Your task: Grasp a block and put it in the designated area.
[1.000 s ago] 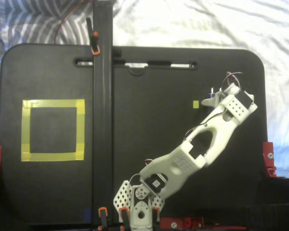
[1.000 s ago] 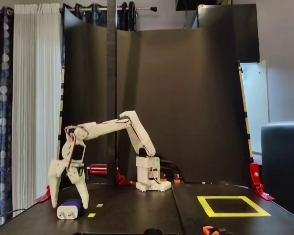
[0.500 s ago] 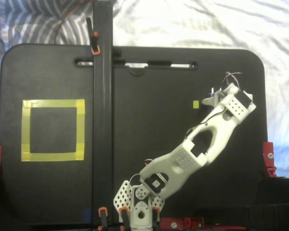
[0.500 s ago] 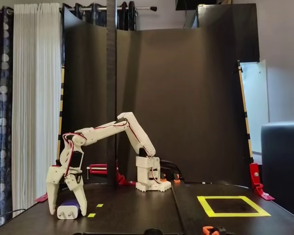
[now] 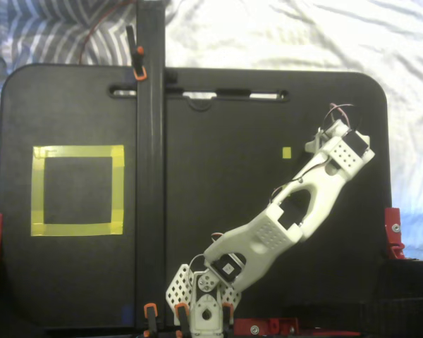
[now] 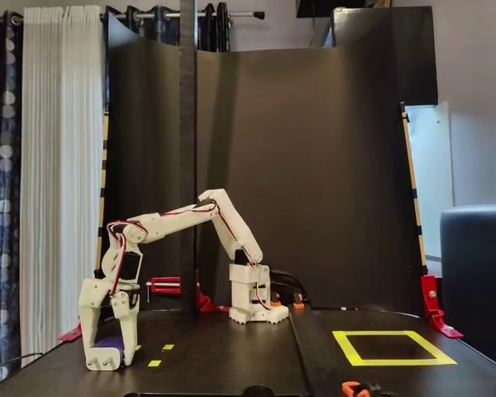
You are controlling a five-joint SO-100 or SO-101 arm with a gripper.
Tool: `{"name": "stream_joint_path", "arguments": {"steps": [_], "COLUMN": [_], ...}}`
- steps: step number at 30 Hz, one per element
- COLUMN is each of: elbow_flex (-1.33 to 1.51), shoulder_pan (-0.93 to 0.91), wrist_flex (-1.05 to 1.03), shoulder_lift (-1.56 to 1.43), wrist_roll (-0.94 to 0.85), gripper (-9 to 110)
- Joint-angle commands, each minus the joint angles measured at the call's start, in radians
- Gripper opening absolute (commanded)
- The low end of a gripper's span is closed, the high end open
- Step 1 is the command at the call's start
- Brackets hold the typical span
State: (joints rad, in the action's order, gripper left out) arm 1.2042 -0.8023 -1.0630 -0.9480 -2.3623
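Navy-blue, the block (image 6: 109, 353) sits on the black tabletop (image 6: 231, 356) at the left of the side-on fixed view, my claw (image 6: 104, 357) clamped around it (fingers either side). Well apart, at the right, lies the yellow-taped designated area (image 6: 394, 348).

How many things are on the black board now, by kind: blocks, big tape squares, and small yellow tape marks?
Block: 1, between the gripper fingers.
Big tape square: 1.
Small yellow marks: 2 show in the side fixed view; only 1 shows from above.
Total: 4.
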Motion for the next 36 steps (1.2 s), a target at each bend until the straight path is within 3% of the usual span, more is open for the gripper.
{"name": "stream_joint_path", "arguments": {"steps": [1, 25, 36], "elbow_flex": [-0.005, -0.005, 0.003], "shoulder_pan": [0.014, 0.112, 0.299], "wrist_flex": [-0.014, -0.268, -0.302], "shoulder_lift": [-0.017, -0.336, -0.341], "wrist_roll": [0.005, 0.132, 0.39], "gripper": [19, 19, 19]}}
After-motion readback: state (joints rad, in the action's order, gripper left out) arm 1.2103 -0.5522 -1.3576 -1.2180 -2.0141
